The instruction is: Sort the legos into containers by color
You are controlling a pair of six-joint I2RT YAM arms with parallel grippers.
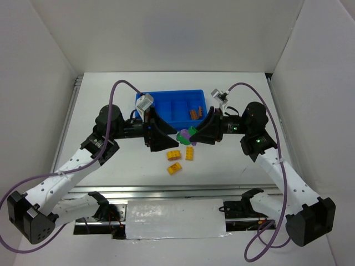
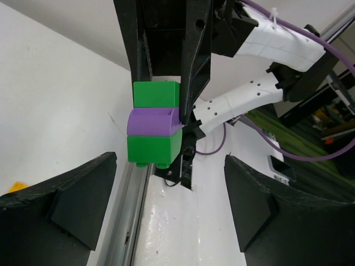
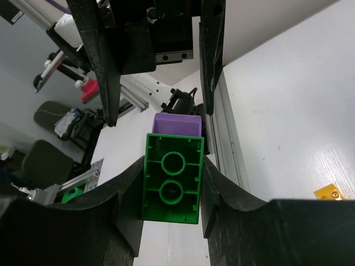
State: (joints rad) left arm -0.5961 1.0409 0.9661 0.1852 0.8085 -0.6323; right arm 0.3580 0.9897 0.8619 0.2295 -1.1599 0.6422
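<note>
Top external view: I see the blue tray (image 1: pixel 177 105) at the far side of the table (image 1: pixel 222 166), with brown bricks (image 1: pixel 194 113) in a compartment near its right end. Three yellow bricks (image 1: pixel 174 169) lie loose on the table in front of the tray, close together and near the claws. Both arms reach inward and meet in front of the tray. Their black fingers cover part of the tray's near wall and hide much of the small stack (image 1: pixel 186 134) between them.

In the right wrist view, the right claw (image 3: pixel 173 166) is clamped on a green brick (image 3: pixel 172 185). Its two fingers press on the brick's sides, and I look at the hollow underside. A purple brick (image 3: pixel 176 123) sits just behind it in the same stack.

In the left wrist view, the stack shows green, purple and green, and it hangs above the table. The left claw (image 2: pixel 170 160) has its fingers (image 2: pixel 83 194) wide apart, one on each side. The stack lies ahead of the gap, in the middle, and the fingers do not touch it.
</note>
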